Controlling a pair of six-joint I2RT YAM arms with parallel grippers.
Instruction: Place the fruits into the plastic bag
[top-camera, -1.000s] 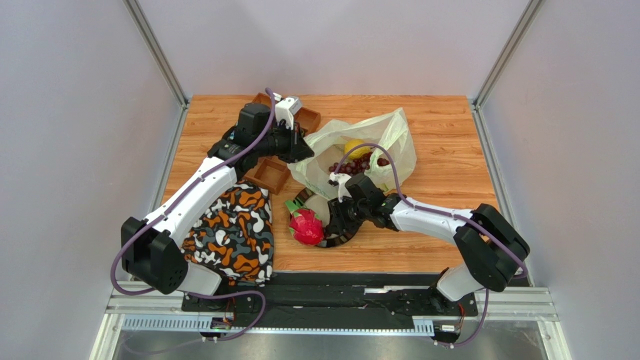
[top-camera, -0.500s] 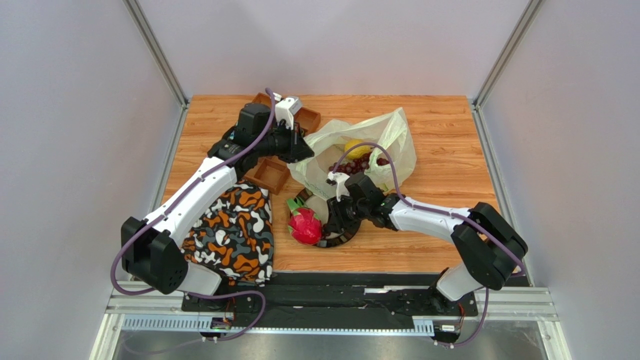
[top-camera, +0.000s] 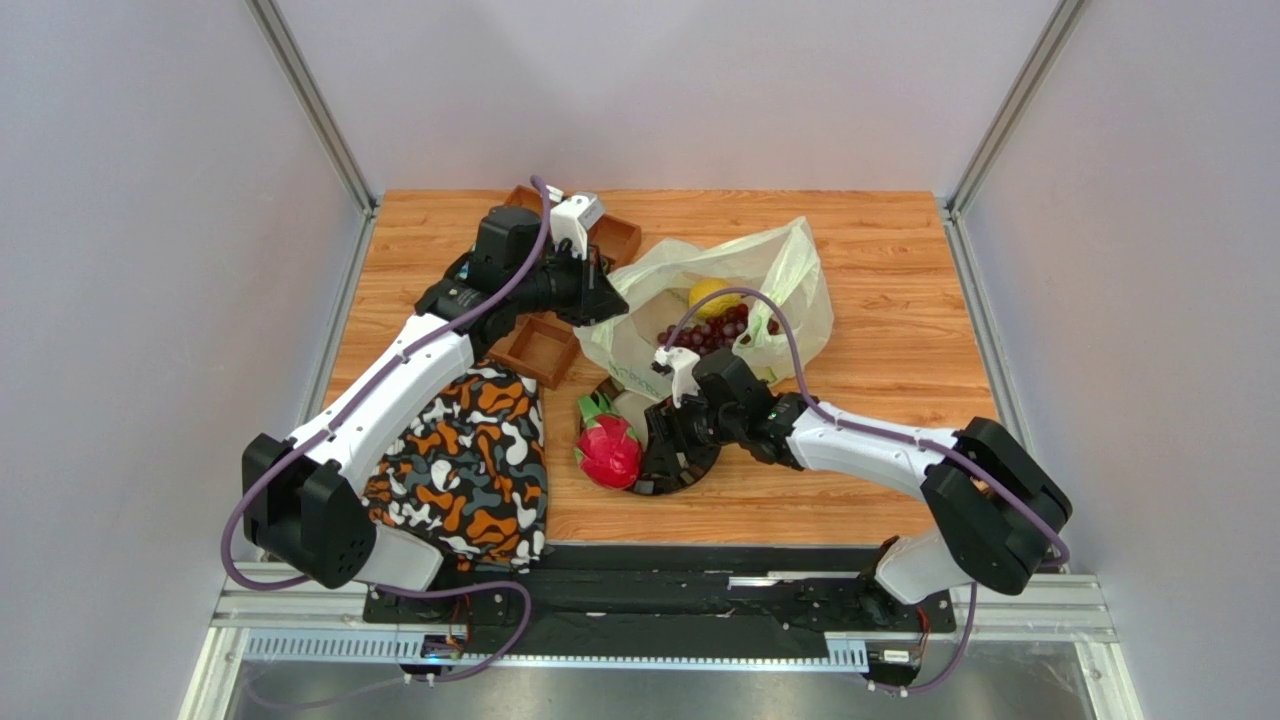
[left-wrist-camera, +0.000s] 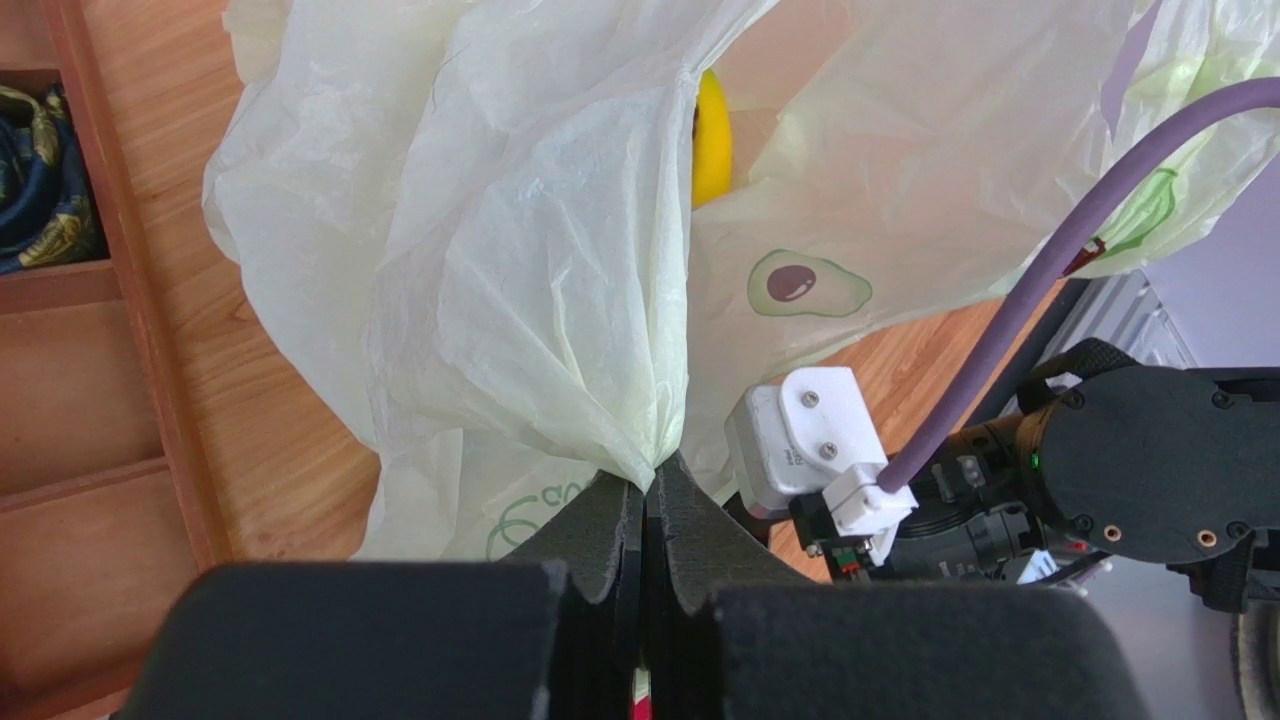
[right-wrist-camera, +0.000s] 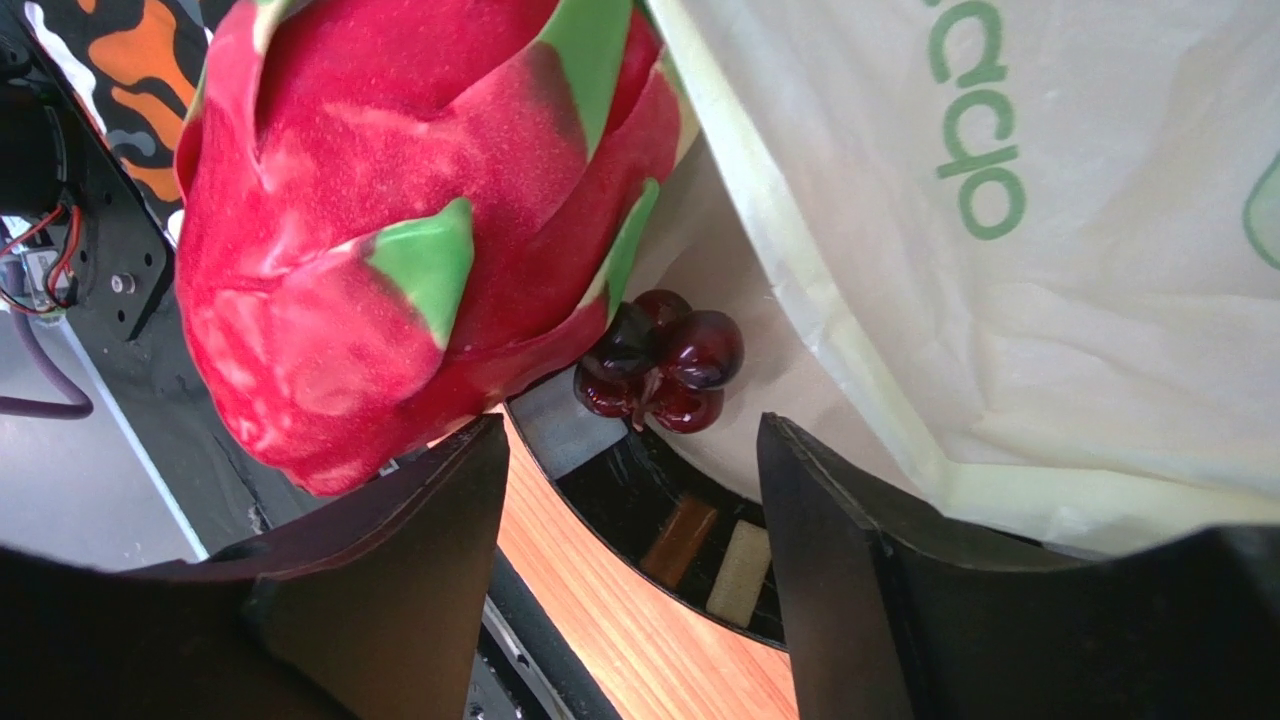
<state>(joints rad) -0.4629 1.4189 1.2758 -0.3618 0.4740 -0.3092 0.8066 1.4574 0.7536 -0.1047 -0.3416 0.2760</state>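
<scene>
The pale plastic bag (top-camera: 751, 285) lies open at the table's middle, with dark purple grapes (top-camera: 724, 326) and a yellow fruit (top-camera: 709, 296) inside. I cannot tell whether that is the banana or the round fruit. My left gripper (top-camera: 609, 302) is shut on the bag's edge (left-wrist-camera: 601, 300) and holds it up; the yellow fruit (left-wrist-camera: 709, 138) shows behind the fold. The dragon fruit (top-camera: 609, 450) sits at the left rim of a black plate (top-camera: 684, 473). My right gripper (right-wrist-camera: 631, 450) is open and empty, just right of the dragon fruit (right-wrist-camera: 406, 225) and over a small grape cluster (right-wrist-camera: 658, 363).
An orange-black-white patterned cloth (top-camera: 466, 465) lies at the front left. Wooden compartment trays (top-camera: 544, 353) stand beside the left arm, one holding a dark rolled cloth (left-wrist-camera: 30, 135). The bag's printed side (right-wrist-camera: 1037, 225) hangs over the plate's far side.
My right gripper has shifted slightly left along the plate, closer to the dragon fruit, which has moved slightly left. The left gripper still holds the bag's edge in place.
</scene>
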